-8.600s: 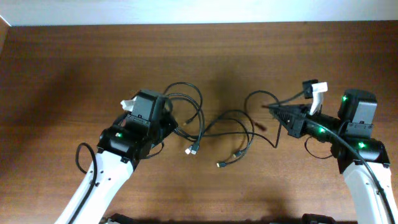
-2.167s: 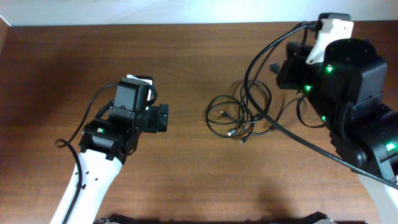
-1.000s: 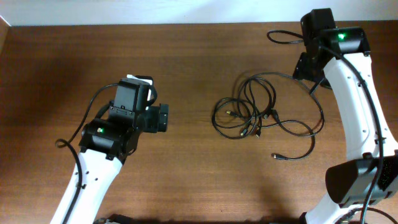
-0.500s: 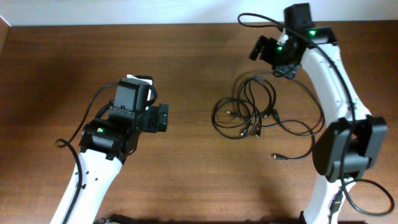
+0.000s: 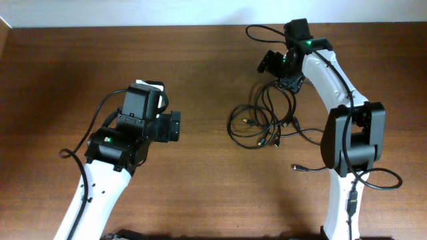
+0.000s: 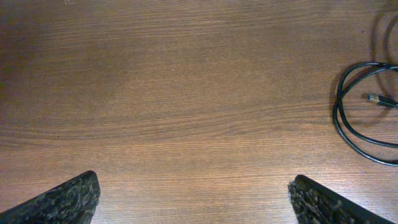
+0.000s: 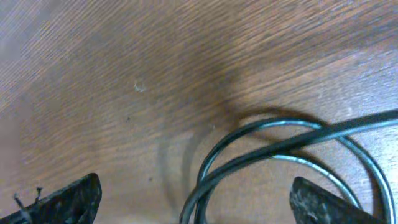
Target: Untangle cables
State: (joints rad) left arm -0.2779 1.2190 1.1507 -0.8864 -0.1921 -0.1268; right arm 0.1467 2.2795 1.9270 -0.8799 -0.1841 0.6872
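Overhead, left side: the left gripper (image 5: 175, 127) sits exactly where it was two seconds back, jaws spread full, nothing in them.
Left wrist view: mostly bare table (image 6: 155, 93) lies between the fingers, with one cable loop (image 6: 354, 118) at the right edge, well clear of them.
Middle: the cables (image 5: 262, 123) lie in a knotted pile right of centre, their shape unchanged over the last second (one strand (image 5: 320, 160) trails to the near right, its plug end free).
Right side: the right gripper (image 5: 275, 69) has come down from higher up to the far rim of the pile, jaws wide, holding nothing.
Right wrist view: crossing loops (image 7: 280, 140) lie on the wood between its fingers, ungripped.
Meaning: the pile is still tangled, and the right arm looks lined up for a fresh pick at the far loops.
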